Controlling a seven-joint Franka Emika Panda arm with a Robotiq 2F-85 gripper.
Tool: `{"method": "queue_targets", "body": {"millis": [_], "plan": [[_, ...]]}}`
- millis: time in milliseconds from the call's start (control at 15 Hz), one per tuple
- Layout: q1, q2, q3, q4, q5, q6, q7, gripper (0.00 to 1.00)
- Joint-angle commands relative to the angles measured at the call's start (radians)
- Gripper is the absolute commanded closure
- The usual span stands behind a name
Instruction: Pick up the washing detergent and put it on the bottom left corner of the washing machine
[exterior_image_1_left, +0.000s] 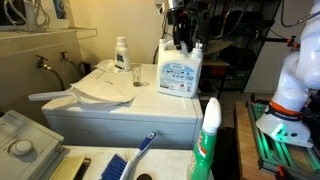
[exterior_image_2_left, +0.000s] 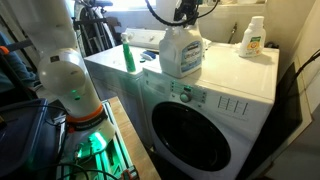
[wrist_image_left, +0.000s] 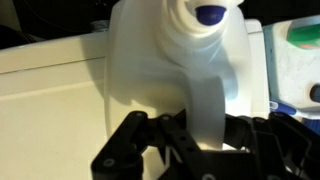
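Observation:
The washing detergent (exterior_image_1_left: 180, 72) is a large white jug with a blue-and-white label. It stands at a front corner of the washing machine (exterior_image_1_left: 110, 115) top, as both exterior views show (exterior_image_2_left: 182, 55). My gripper (exterior_image_1_left: 183, 42) reaches down onto the jug's top (exterior_image_2_left: 186, 16). In the wrist view my gripper (wrist_image_left: 205, 135) has its black fingers pressed on both sides of the jug's handle (wrist_image_left: 205, 100). The white machine top (wrist_image_left: 50, 85) lies beneath. The washing machine's front door (exterior_image_2_left: 195, 135) shows in an exterior view.
A small slim white bottle (exterior_image_1_left: 121, 52) stands at the back of the machine (exterior_image_2_left: 252, 37). A white cloth (exterior_image_1_left: 95, 90) and a small glass (exterior_image_1_left: 136, 77) lie on top. A green-and-white spray bottle (exterior_image_1_left: 207, 140), a blue brush (exterior_image_1_left: 130, 162) and a grey knob box (exterior_image_1_left: 22, 142) are in front.

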Motion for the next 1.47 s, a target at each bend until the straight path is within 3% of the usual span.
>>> {"method": "queue_targets", "body": {"millis": [0, 733, 800, 867, 1133, 1400], "plan": [[0.018, -0.091, 0.023, 0.008, 0.025, -0.087, -0.083, 1.00], [0.125, -0.046, 0.120, 0.064, 0.041, 0.016, 0.066, 1.00], [0.125, -0.038, 0.119, 0.068, 0.036, 0.039, 0.082, 0.75], [0.123, -0.031, 0.116, 0.075, 0.037, 0.049, 0.095, 0.74], [0.097, -0.016, 0.088, 0.114, 0.036, 0.037, 0.124, 0.45], [0.059, -0.013, 0.051, 0.237, 0.073, -0.143, 0.094, 0.14]]}}
